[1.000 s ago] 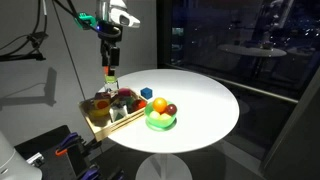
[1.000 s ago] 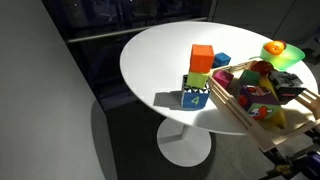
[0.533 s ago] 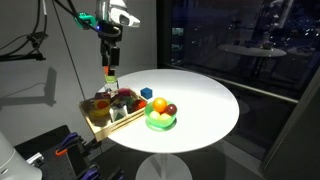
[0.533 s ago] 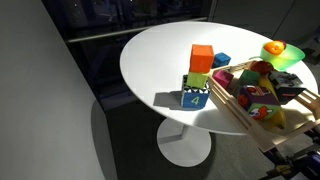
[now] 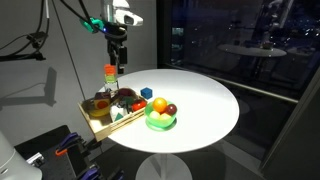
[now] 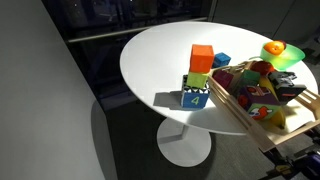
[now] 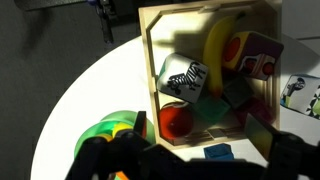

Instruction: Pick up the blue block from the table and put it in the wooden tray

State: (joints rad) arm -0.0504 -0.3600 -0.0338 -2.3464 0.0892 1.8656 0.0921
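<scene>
- One readable mark: a "4" on the numbered cube (image 6: 196, 98), lowest of a three-block stack with green and orange cubes above it.
- Blue block (image 6: 222, 60) sits on the table (image 6: 150, 60), just beside the wooden tray (image 6: 240, 118) and near the green bowl (image 6: 285, 56).
- Gripper (image 5: 118, 64) hangs above the tray's end, jaws spread wide, holding nothing.
- Zebra block (image 7: 185, 78) lies inside the tray, showing a picture only.

walls: grey wall (image 6: 40, 90) | windows: dark panes (image 5: 240, 40) | light: dim
</scene>
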